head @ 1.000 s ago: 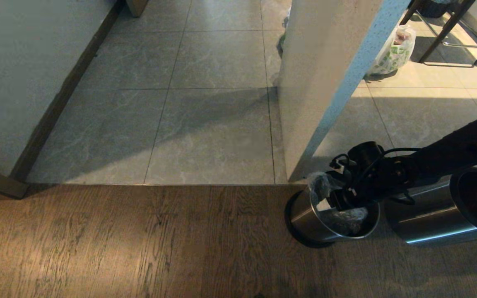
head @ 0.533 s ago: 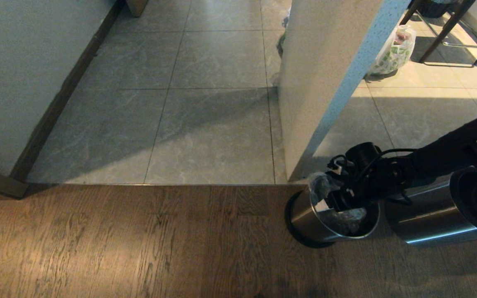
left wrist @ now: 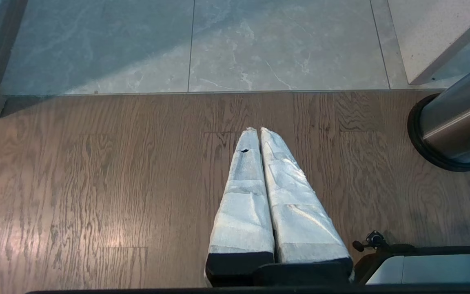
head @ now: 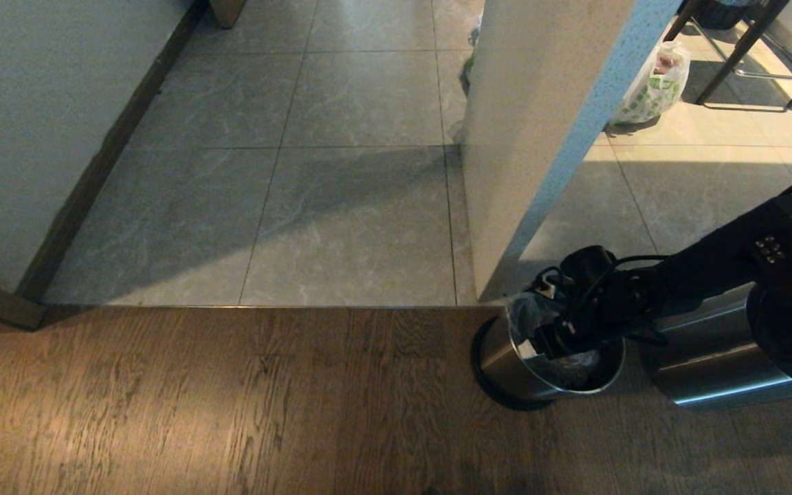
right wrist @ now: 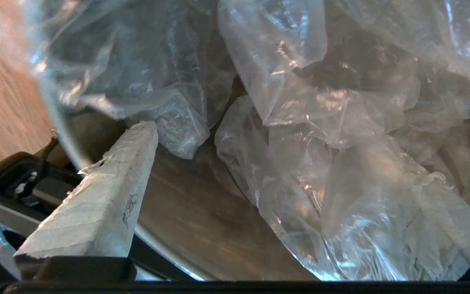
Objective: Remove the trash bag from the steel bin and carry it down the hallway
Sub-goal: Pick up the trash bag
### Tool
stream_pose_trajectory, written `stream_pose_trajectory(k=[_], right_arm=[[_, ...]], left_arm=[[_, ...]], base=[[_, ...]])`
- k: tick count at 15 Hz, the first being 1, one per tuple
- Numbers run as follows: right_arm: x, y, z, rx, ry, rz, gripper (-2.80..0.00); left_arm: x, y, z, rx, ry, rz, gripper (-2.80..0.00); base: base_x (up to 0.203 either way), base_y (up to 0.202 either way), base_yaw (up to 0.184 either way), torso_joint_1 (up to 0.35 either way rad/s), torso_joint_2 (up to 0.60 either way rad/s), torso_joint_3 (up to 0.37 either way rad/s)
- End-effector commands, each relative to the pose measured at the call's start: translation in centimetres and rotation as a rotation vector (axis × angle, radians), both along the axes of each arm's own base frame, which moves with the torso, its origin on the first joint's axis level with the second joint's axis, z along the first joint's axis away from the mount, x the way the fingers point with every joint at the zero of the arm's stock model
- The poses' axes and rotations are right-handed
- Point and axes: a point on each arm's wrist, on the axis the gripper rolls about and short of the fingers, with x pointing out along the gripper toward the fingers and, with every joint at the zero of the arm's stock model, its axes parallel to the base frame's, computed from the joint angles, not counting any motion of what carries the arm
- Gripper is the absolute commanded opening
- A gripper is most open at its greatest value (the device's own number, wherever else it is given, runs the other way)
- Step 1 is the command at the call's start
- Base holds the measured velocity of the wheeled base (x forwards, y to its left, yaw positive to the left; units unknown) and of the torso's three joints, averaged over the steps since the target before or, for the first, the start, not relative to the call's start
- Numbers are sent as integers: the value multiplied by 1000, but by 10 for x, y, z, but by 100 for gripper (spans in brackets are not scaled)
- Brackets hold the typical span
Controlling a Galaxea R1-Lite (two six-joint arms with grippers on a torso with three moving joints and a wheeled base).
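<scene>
The steel bin [head: 506, 359], a small brushed cylinder on a black base, stands on the wood floor at the foot of a white pillar. The clear crinkly trash bag [head: 528, 311] fills its mouth. My right gripper [head: 551, 339] reaches down into the bin from the right. In the right wrist view the right gripper [right wrist: 294, 149] is open. One padded finger [right wrist: 108, 192] lies along the bin's inner wall [right wrist: 186, 220], and folds of the trash bag [right wrist: 320, 122] lie between the jaws and cover the other finger. My left gripper [left wrist: 258, 130] hangs shut over bare wood, left of the steel bin [left wrist: 453, 122]. The tiled hallway [head: 355, 206] runs ahead.
A white pillar [head: 533, 137] rises just behind the bin. A second, larger steel bin [head: 712, 354] stands close on its right, under my right arm. A white shopping bag with green print [head: 650, 86] and stool legs [head: 746, 55] are beyond. A wall with dark baseboard [head: 93, 172] bounds the left.
My right arm has pushed left and down, so the gripper sits deeper in the bin's mouth among the plastic. The jaws have stayed open; the left arm has not moved.
</scene>
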Motion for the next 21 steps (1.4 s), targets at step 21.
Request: stream_pose_trajectory(k=[21], right_arm=[[21,7,-30,-38,-52,-13,0]], left_arm=[[0,0,0,0,0,0,-280]], base=[[0,0,0,0,0,0]])
